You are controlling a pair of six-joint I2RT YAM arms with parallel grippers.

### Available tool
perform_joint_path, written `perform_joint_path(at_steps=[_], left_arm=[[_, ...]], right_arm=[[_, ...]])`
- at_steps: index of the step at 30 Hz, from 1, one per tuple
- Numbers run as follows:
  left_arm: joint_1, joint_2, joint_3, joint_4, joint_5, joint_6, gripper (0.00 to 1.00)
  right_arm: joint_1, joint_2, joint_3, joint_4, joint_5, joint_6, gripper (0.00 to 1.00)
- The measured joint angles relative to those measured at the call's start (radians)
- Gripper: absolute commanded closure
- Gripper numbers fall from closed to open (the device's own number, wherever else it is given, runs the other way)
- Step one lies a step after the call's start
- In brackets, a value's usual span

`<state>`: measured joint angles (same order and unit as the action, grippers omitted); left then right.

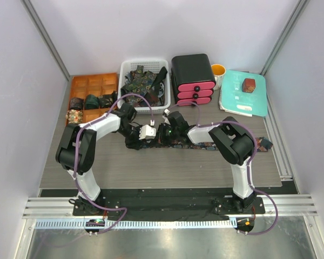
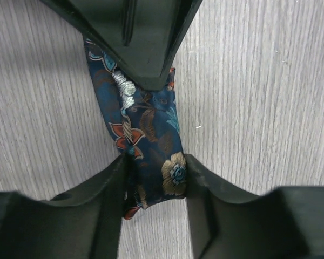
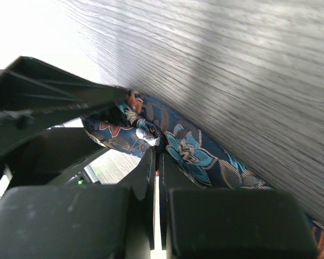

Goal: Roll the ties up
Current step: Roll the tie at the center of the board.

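The left gripper (image 2: 154, 162) is closing on the tie (image 2: 146, 124): its two dark fingers (image 2: 110, 183) flank the navy floral fabric on either side, and the band bunches slightly between them. Straight across from it, the right gripper (image 3: 156, 154) has its jaws drawn tight together, with only a hairline slit between them. Its tip bears down on the same tie where a pale grey patch of the pattern shows. A fold of cloth is caught in that slit.

In the top view the two wrists meet near the middle of the table (image 1: 151, 167), left of centre. From there the tie lies flat on the grey wood-grain surface and stretches away to the right, passing behind the right arm, with its end lying near the table's right edge.

At the back left stands an orange tray (image 1: 81, 86) divided into compartments. Several rolled ties (image 1: 92, 101) sit in it, one to a compartment. Just beside it, a white basket (image 1: 124, 81) holds a heap of loose ties (image 1: 140, 81). Further right are a black drawer unit (image 1: 193, 67) with pink fronts, a yellow cup (image 1: 218, 70), and a teal folder (image 1: 254, 102) with a small red-brown box (image 1: 249, 84) on top.
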<state>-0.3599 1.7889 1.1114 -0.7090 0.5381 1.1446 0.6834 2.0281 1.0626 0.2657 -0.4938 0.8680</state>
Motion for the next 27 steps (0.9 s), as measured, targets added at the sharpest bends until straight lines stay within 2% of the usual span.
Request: perform_joint_path(at_steps=[5,10,12,16,19,27], left_arm=[[0.0,0.0,0.0,0.003,-0.007,-0.007,0.69],[0.0,0.0,0.0,0.003,-0.009,-0.007,0.73],[0.0,0.0,0.0,0.003,-0.009,-0.007,0.67],[0.0,0.0,0.0,0.002,-0.008,-0.006,0.47],[0.0,0.0,0.0,0.001,-0.006,-0.005,0.4],[0.0,-0.011,0.0,0.002,0.005,-0.026,0.29]], right_arm=[[0.0,-0.002,0.023,-0.002,-0.008,0.009,0.99],[0.0,-0.014,0.033,-0.005,-0.016,0.018,0.99],[0.0,-0.015,0.035,-0.006,-0.017,0.017,0.99],[0.0,-0.015,0.038,-0.014,-0.015,0.005,0.99],[0.0,-0.011,0.038,-0.016,-0.014,-0.008,0.99],[0.0,0.0,0.038,-0.019,-0.011,-0.025,0.99]])
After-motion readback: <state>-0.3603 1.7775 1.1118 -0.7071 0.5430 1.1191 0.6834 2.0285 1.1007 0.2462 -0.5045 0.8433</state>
